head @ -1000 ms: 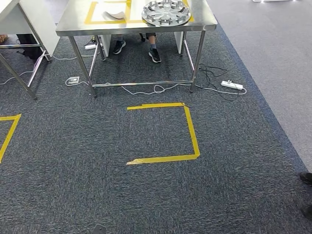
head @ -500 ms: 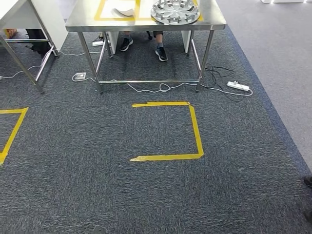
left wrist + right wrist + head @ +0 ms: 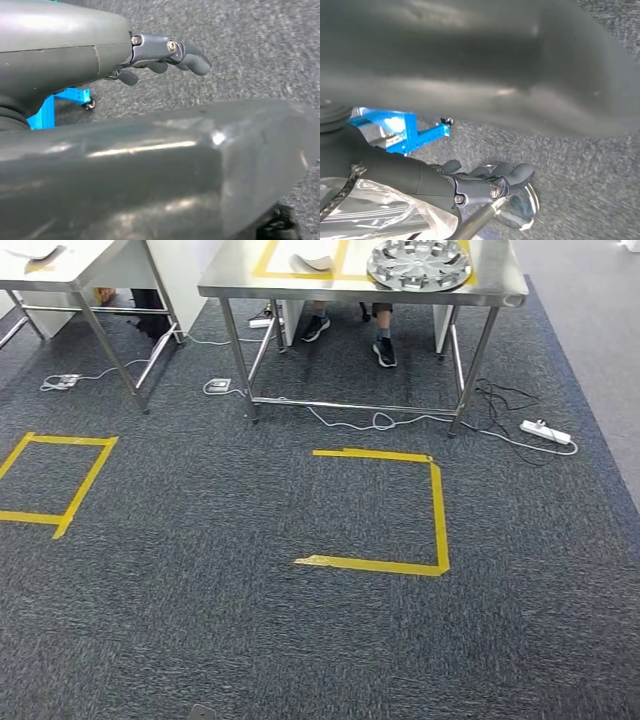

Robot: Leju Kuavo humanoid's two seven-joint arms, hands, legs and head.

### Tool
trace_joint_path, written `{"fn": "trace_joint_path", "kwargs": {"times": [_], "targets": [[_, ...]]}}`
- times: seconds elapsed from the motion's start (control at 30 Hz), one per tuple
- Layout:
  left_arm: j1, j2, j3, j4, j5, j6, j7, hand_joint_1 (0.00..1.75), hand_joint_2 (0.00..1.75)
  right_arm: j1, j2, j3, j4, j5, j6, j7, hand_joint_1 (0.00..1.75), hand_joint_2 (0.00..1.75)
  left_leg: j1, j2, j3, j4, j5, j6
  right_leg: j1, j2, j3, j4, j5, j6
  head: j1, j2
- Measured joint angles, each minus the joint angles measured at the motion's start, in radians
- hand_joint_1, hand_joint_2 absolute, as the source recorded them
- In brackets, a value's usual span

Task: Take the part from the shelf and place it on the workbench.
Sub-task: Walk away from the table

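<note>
Beyond the right hand: a shiny metal piece with a rod and a rounded end, standing on the carpet; clear plastic wrap [image 3: 376, 210] lies along the wrist behind it.
Right hand: fingers loosely stretched out and slack, holding nothing.
Left hand [image 3: 162, 52]: fingers stretched out and slack, holding nothing, above the carpet.
Workbench [image 3: 241, 285]: a steel table far ahead in the head view, well apart from the robot, marked on top with yellow tape.
On the workbench: a silver wheel cover [image 3: 419, 262] at the right end, and a pale curved piece [image 3: 312, 261] to its left.
Under the workbench: a person's shoes [image 3: 384, 350], white cables [image 3: 377, 422] looping along the floor, and a power strip [image 3: 545, 430] off to the right.
Between robot and workbench: dark carpet [image 3: 226, 620] with an open yellow tape outline [image 3: 438, 510].
To the left: a second tape square [image 3: 83, 480] and a second table [image 3: 83, 265].
Behind the hands: a blue frame [image 3: 401, 131] on small castors.
</note>
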Motion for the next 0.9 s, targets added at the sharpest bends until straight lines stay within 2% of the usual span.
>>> {"fn": "trace_joint_path", "kwargs": {"times": [0.07,0.1,0.13,0.2,0.23,0.3,0.33,0.37,0.4,0.43,0.47,0.5,0.53,0.6,0.63,0.67,0.7,0.73,0.77,0.83,0.87,0.9], "targets": [[-0.001,0.000,0.000,0.000,-0.003,0.000,0.000,0.00,0.00,-0.002,0.002,-0.002,-0.002,0.002,0.001,0.000,0.00,0.00,-0.007,0.051,0.079,-0.146,0.053,0.013,0.005,-0.021,0.004,0.002,-0.002,0.003,0.000,0.000],[-0.002,0.000,0.000,0.000,-0.003,0.000,0.000,0.00,0.00,-0.003,0.003,-0.003,-0.003,0.003,0.002,0.000,0.00,0.00,-0.012,0.073,0.103,-0.196,0.065,0.020,0.008,-0.031,0.006,0.003,-0.003,0.006,0.000,0.000],[-0.003,0.000,0.000,0.000,-0.004,0.000,-0.001,0.00,0.00,-0.003,0.004,-0.005,-0.003,0.004,0.003,-0.001,0.00,0.00,-0.016,0.086,0.111,-0.217,0.065,0.025,0.010,-0.041,0.006,0.004,-0.004,0.010,0.000,0.000],[-0.002,0.000,0.001,0.000,-0.004,0.000,-0.002,0.00,0.00,-0.006,0.005,-0.009,-0.004,0.004,0.004,-0.002,0.00,0.00,-0.017,0.068,0.106,-0.223,0.068,0.033,0.010,-0.061,0.008,0.005,-0.006,0.020,-0.001,0.000],[0.000,0.000,0.002,0.000,-0.003,0.000,-0.003,0.00,0.00,-0.008,0.005,-0.010,-0.004,0.004,0.004,-0.002,0.00,0.00,-0.015,0.057,0.105,-0.225,0.072,0.038,0.009,-0.052,0.005,0.010,-0.013,0.025,0.000,0.000],[-0.001,-0.001,0.002,0.000,-0.004,0.000,-0.003,0.00,0.00,-0.010,0.006,-0.013,-0.005,0.006,0.004,-0.002,0.00,0.00,-0.009,0.032,0.101,-0.230,0.082,0.049,0.005,0.001,-0.026,0.075,-0.059,0.036,0.003,0.000],[-0.003,-0.002,0.002,0.000,-0.004,0.000,-0.003,0.00,0.00,-0.010,0.006,-0.015,-0.006,0.008,0.004,-0.002,0.00,0.00,-0.008,0.021,0.097,-0.230,0.085,0.052,0.003,0.034,-0.055,0.138,-0.093,0.039,0.005,0.000],[-0.005,-0.003,0.002,0.000,-0.005,0.000,-0.003,0.00,0.00,-0.009,0.006,-0.017,-0.006,0.009,0.004,-0.002,0.00,0.00,-0.009,0.007,0.094,-0.230,0.086,0.055,0.002,0.053,-0.088,0.209,-0.126,0.041,0.006,0.000],[-0.006,-0.004,0.003,0.000,-0.005,0.000,-0.003,0.00,0.00,-0.007,0.006,-0.018,-0.007,0.009,0.004,-0.002,0.00,0.00,-0.009,-0.006,0.092,-0.230,0.087,0.055,0.001,0.061,-0.115,0.264,-0.144,0.043,0.006,0.000],[-0.005,-0.004,0.003,0.000,-0.005,0.000,-0.003,0.00,0.00,-0.005,0.006,-0.020,-0.008,0.009,0.004,-0.002,0.00,0.00,-0.009,-0.018,0.091,-0.229,0.088,0.056,0.001,0.064,-0.130,0.295,-0.149,0.043,0.006,0.000],[-0.004,-0.004,0.003,0.000,-0.004,0.000,-0.003,0.00,0.00,-0.004,0.006,-0.021,-0.008,0.009,0.004,-0.002,0.00,0.00,-0.010,-0.028,0.090,-0.228,0.088,0.055,0.001,0.064,-0.134,0.301,-0.141,0.044,0.006,0.000],[-0.003,-0.004,0.003,0.000,-0.004,0.000,-0.002,0.00,0.00,-0.004,0.006,-0.022,-0.009,0.009,0.004,-0.002,0.00,0.00,-0.010,-0.039,0.091,-0.226,0.088,0.055,0.001,0.066,-0.122,0.274,-0.118,0.043,0.006,0.000],[-0.003,-0.004,0.004,0.000,-0.004,0.000,-0.002,0.00,0.00,-0.004,0.006,-0.023,-0.010,0.009,0.004,-0.002,0.00,0.00,-0.010,-0.050,0.091,-0.224,0.087,0.053,0.000,0.071,-0.098,0.223,-0.086,0.042,0.006,0.000],[-0.005,-0.006,0.004,0.000,-0.005,0.000,-0.002,0.00,0.00,-0.005,0.006,-0.023,-0.011,0.009,0.004,-0.002,0.00,0.00,-0.010,-0.075,0.088,-0.215,0.084,0.047,-0.004,0.109,-0.037,0.093,-0.031,0.039,0.006,0.000],[-0.007,-0.006,0.004,0.000,-0.005,-0.001,-0.002,0.00,0.00,-0.005,0.007,-0.023,-0.012,0.010,0.004,-0.002,0.00,0.00,-0.010,-0.086,0.084,-0.210,0.083,0.042,-0.006,0.128,-0.013,0.047,-0.019,0.036,0.006,0.000],[-0.008,-0.007,0.004,0.000,-0.005,-0.002,-0.002,0.00,0.00,-0.005,0.007,-0.023,-0.012,0.011,0.004,-0.002,0.00,0.00,-0.010,-0.097,0.078,-0.206,0.083,0.036,-0.007,0.141,-0.001,0.024,-0.020,0.033,0.006,0.000],[-0.008,-0.007,0.004,0.000,-0.006,-0.003,-0.001,0.00,0.00,-0.006,0.007,-0.023,-0.012,0.012,0.005,-0.002,0.00,0.00,-0.010,-0.107,0.072,-0.204,0.085,0.030,-0.006,0.141,0.003,0.020,-0.024,0.029,0.005,0.000],[-0.007,-0.007,0.004,0.000,-0.006,-0.003,0.000,0.00,0.00,-0.006,0.008,-0.024,-0.013,0.013,0.005,-0.002,0.00,0.00,-0.008,-0.118,0.068,-0.202,0.087,0.025,-0.006,0.130,0.004,0.020,-0.023,0.023,0.005,0.000],[-0.005,-0.006,0.004,0.000,-0.007,-0.003,0.001,0.00,0.00,-0.006,0.008,-0.024,-0.013,0.014,0.006,-0.003,0.00,0.00,-0.008,-0.113,0.064,-0.198,0.085,0.019,-0.006,0.119,0.005,0.018,-0.020,0.017,0.005,0.000],[-0.004,-0.006,0.005,0.000,-0.009,-0.003,0.003,0.00,0.00,-0.006,0.009,-0.024,-0.014,0.018,0.007,-0.007,0.00,0.00,-0.008,-0.072,0.040,-0.149,0.052,0.007,-0.009,0.092,0.008,0.013,-0.018,0.003,-0.001,0.000],[-0.006,-0.006,0.005,0.000,-0.011,-0.003,0.003,0.00,0.00,-0.005,0.009,-0.024,-0.015,0.021,0.008,-0.009,0.00,0.00,-0.008,-0.042,0.014,-0.093,0.021,0.002,-0.008,0.077,0.009,0.012,-0.018,-0.001,-0.003,0.000],[-0.007,-0.006,0.005,0.000,-0.012,-0.003,0.003,0.00,0.00,-0.003,0.009,-0.024,-0.015,0.023,0.008,-0.011,0.00,0.00,-0.006,-0.024,-0.019,-0.024,-0.012,-0.003,-0.007,0.062,0.009,0.012,-0.020,-0.005,-0.006,0.000]]}}
